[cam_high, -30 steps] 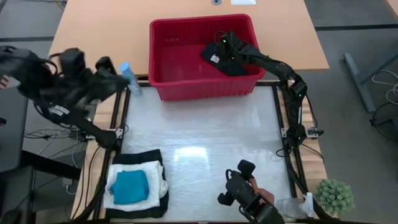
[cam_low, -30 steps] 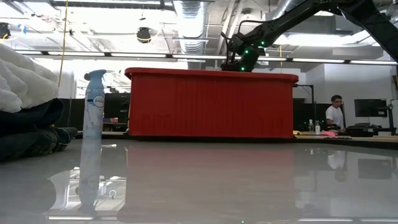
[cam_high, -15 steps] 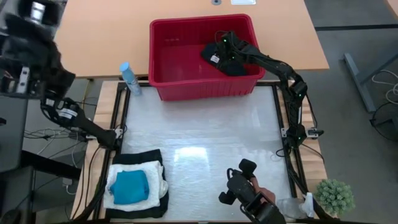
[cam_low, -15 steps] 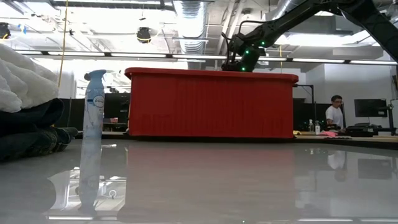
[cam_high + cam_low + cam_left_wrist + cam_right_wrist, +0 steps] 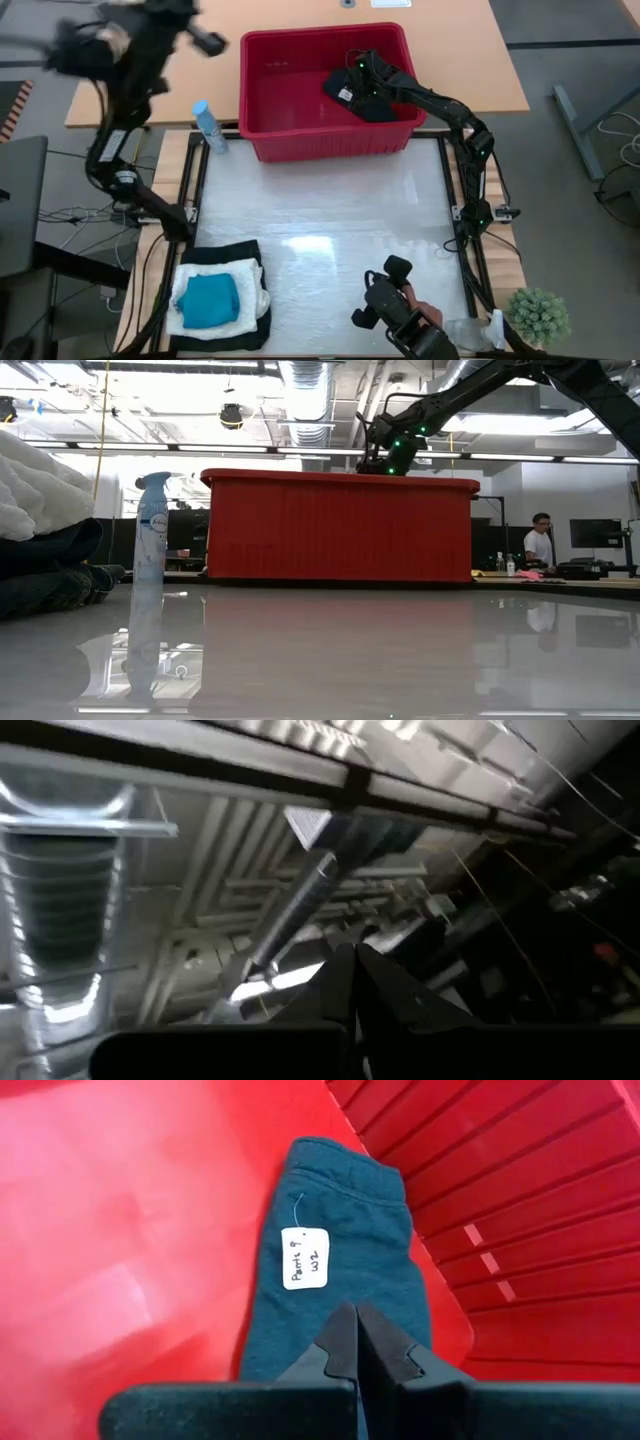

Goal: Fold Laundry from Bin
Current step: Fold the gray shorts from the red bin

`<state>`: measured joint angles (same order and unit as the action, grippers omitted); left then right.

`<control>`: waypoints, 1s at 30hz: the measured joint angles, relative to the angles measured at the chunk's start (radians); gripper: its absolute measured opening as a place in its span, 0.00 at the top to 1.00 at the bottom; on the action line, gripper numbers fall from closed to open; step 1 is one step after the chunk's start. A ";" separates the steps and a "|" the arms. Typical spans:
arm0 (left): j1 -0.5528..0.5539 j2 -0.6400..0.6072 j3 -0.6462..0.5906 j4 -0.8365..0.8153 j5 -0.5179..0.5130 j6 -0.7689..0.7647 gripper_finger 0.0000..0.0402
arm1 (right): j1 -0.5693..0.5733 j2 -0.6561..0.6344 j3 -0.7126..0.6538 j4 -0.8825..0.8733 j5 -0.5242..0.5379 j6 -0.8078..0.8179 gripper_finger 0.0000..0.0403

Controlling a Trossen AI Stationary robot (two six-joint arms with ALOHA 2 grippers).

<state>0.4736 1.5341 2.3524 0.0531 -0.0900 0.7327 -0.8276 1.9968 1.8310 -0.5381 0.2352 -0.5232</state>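
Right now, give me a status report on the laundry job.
Right gripper shut inside the bin, over a dark garment. Left gripper shut, raised off the table. Folded stack front left.

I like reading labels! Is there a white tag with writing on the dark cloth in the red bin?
Yes, the right wrist view shows a small white handwritten tag lying on the dark garment inside the red bin.

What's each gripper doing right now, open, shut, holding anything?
Left gripper: shut, empty, raised off the table.
Right gripper: shut, in the bin, over the dark garment; whether it grips cloth cannot be told.
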 joint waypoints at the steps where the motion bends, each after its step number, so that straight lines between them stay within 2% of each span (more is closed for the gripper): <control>1: 0.051 0.007 0.000 -0.039 0.043 -0.046 1.00 | 0.000 0.000 0.000 0.000 0.000 0.000 0.94; 6: 0.260 0.048 0.006 -0.085 0.357 -0.309 1.00 | 0.000 0.000 0.000 0.000 0.000 0.000 0.94; 9: 0.338 0.095 0.004 -0.084 0.530 -0.440 1.00 | 0.000 0.000 0.000 0.000 0.000 0.000 0.94; 11: 0.371 0.132 0.003 -0.086 0.607 -0.466 1.00 | 0.000 0.000 0.000 0.000 0.000 0.000 0.94; 13: 0.384 0.161 0.003 -0.120 0.622 -0.423 1.00 | 0.000 0.000 0.000 0.000 0.000 0.000 0.94; 17: 0.388 0.232 0.005 -0.248 0.707 -0.205 1.00 | 0.000 0.000 0.000 0.000 0.000 0.000 0.94; 19: 0.385 0.273 0.002 -0.292 0.715 -0.184 1.00 | 0.000 0.000 0.000 -0.001 0.000 0.000 0.94; 21: 0.378 0.307 0.001 -0.315 0.716 -0.223 1.00 | 0.000 0.000 0.000 -0.001 0.000 0.000 0.94; 25: 0.403 0.363 0.005 -0.318 0.727 -0.419 1.00 | 0.000 -0.010 0.000 -0.005 0.001 -0.002 0.94; 30: 0.436 0.461 0.003 -0.406 0.721 -0.613 1.00 | -0.007 -0.075 0.000 -0.005 0.002 -0.004 0.94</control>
<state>0.9099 1.9953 2.3550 -0.3531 0.6314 0.1193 -0.8344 1.9214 1.8309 -0.5434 0.2367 -0.5269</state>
